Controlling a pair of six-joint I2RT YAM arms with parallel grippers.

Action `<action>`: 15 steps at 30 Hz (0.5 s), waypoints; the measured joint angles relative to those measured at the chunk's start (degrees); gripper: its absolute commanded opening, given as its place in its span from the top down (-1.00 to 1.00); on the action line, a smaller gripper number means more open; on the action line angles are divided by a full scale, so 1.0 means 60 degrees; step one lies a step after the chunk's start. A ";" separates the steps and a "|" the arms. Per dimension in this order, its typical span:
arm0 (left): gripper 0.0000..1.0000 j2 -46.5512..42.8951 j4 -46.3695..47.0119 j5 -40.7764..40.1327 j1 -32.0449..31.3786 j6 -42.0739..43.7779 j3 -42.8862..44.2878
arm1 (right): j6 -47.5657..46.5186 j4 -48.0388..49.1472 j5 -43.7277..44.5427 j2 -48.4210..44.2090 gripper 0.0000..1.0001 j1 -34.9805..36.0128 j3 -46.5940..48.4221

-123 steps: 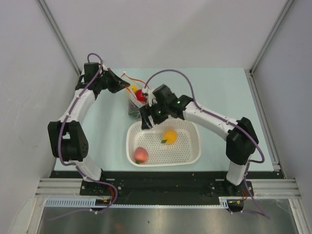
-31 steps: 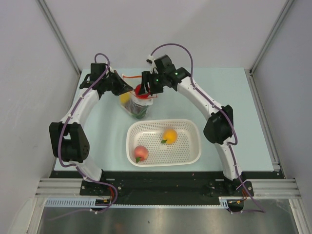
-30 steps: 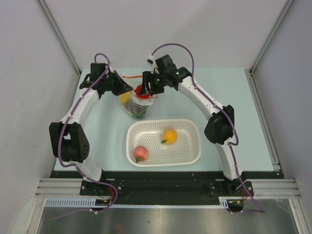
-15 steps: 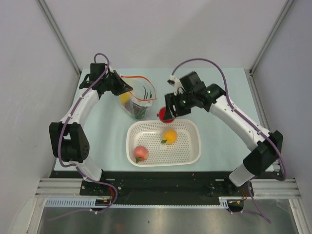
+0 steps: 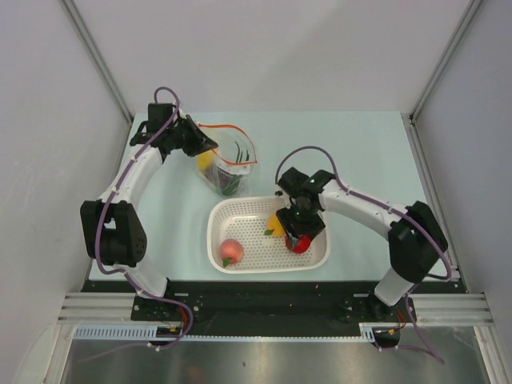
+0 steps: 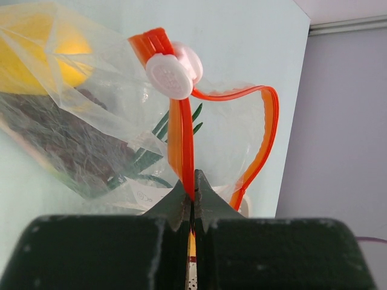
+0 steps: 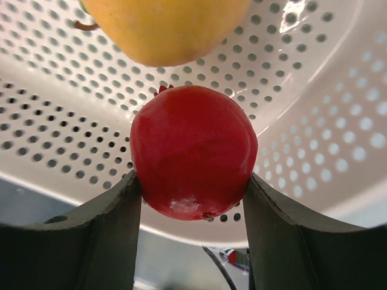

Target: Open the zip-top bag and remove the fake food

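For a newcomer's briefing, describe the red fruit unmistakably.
Find the white perforated basket between the arms. At its right end, the jaws of the right gripper hold the red round fruit. It is solid red, unlike the orange fruit beside it and the pink peach.

The overhead camera looks down on the whole table (image 5: 360, 152), sharing the bag (image 6: 72, 115) with the left wrist close-up and the basket (image 7: 314, 121) with the right.
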 measured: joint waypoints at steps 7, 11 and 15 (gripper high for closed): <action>1.00 -0.0015 0.0051 0.0000 0.0004 0.0011 -0.0091 | 0.0007 -0.0146 0.0288 0.0925 -0.17 0.0561 -0.0226; 1.00 -0.0055 0.0153 0.0004 0.0004 0.0011 -0.0273 | 0.0036 -0.0149 0.0331 0.0892 -0.67 0.0594 -0.0226; 1.00 -0.0055 0.0219 0.0011 0.0004 0.0015 -0.0339 | 0.0062 -0.0215 0.0714 0.0612 -1.00 0.0601 -0.0229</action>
